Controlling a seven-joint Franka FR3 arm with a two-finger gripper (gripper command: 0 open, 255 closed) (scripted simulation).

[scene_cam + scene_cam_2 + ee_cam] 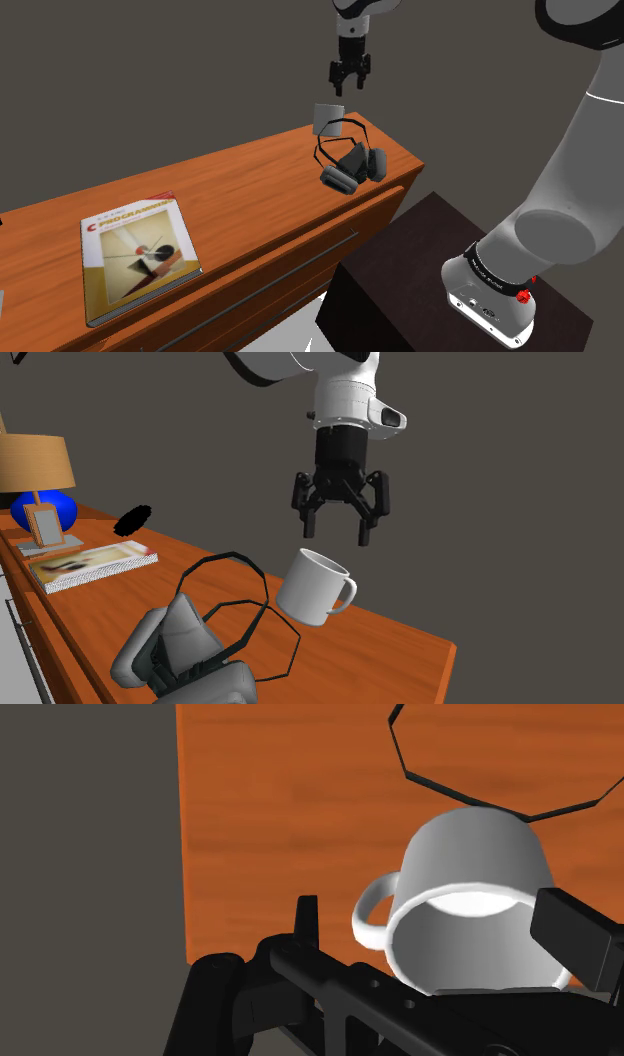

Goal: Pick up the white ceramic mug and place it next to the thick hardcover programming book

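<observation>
Wooden dresser top [250, 190]: the programming book [135, 255] lies at 8 o'clock from the mug in the shoulder view, well apart. Headphones [190, 652] crowd the white mug [315, 587], which appears tilted. My gripper [337, 535] hangs released just above it. I should descend straddling the rim, avoiding the headband.

The plain white handled mug [312, 588], mid-frame in the second exterior view, shades to soft grey along its lower side. The two-finger gripper [338, 537] is all black, and the arm [345, 397] is white. The wooden cabinet top [240, 190] is orange-brown, streaked with darker grain. At the shoulder view's lower left, the thick hardcover book [137, 256] has a cream cover with red lettering and a red, black and tan design. The padded headphones [350, 165] are grey with thin black bands. At the second exterior view's left, the table lamp [38, 472] has a tan shade and a blue base.
</observation>
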